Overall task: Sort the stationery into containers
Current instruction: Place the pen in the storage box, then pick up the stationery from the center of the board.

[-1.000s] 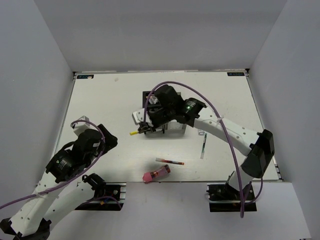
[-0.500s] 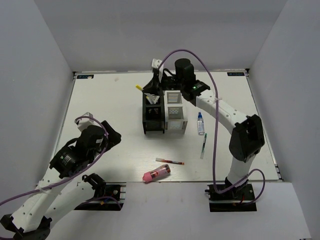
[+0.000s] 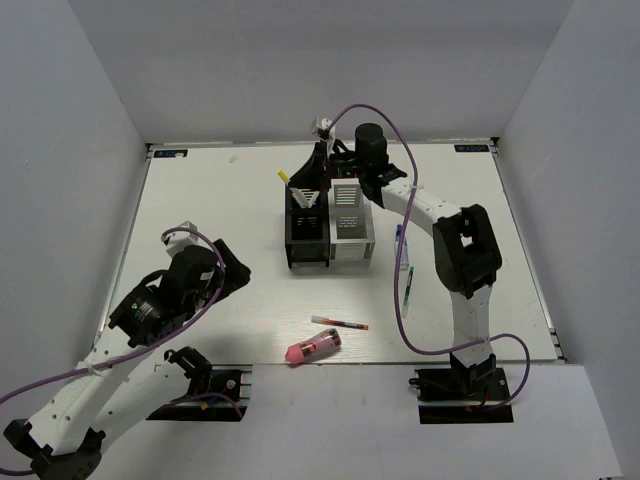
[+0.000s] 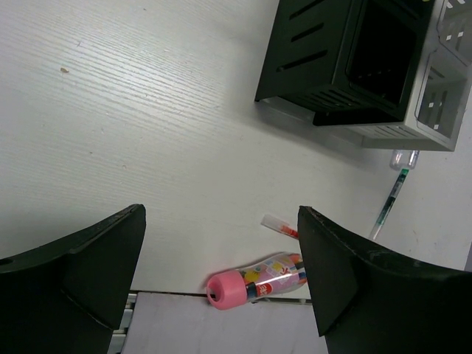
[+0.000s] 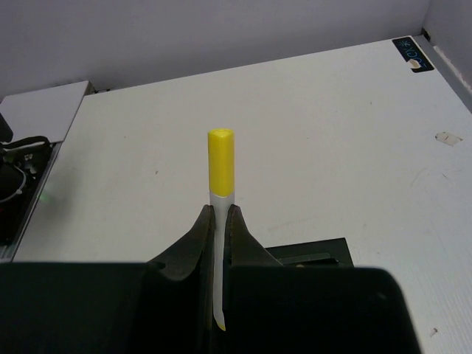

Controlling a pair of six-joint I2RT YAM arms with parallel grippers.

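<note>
**Right gripper holds a yellow-tipped stick at the black box**

The right gripper (image 5: 220, 214) is closed on a white stick with a yellow tip (image 5: 220, 166), at the far end of the black box (image 3: 307, 240). The white box (image 3: 350, 235) is joined beside the black one. The left gripper (image 4: 220, 214) stands wide open and holds nothing. A pink-capped tube (image 3: 313, 347), a red pen (image 3: 340, 323) and a green pen (image 3: 408, 285) lie on the table (image 3: 220, 200).

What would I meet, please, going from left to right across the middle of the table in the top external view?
The left gripper, black organiser box, white organiser box, green pen.
</note>
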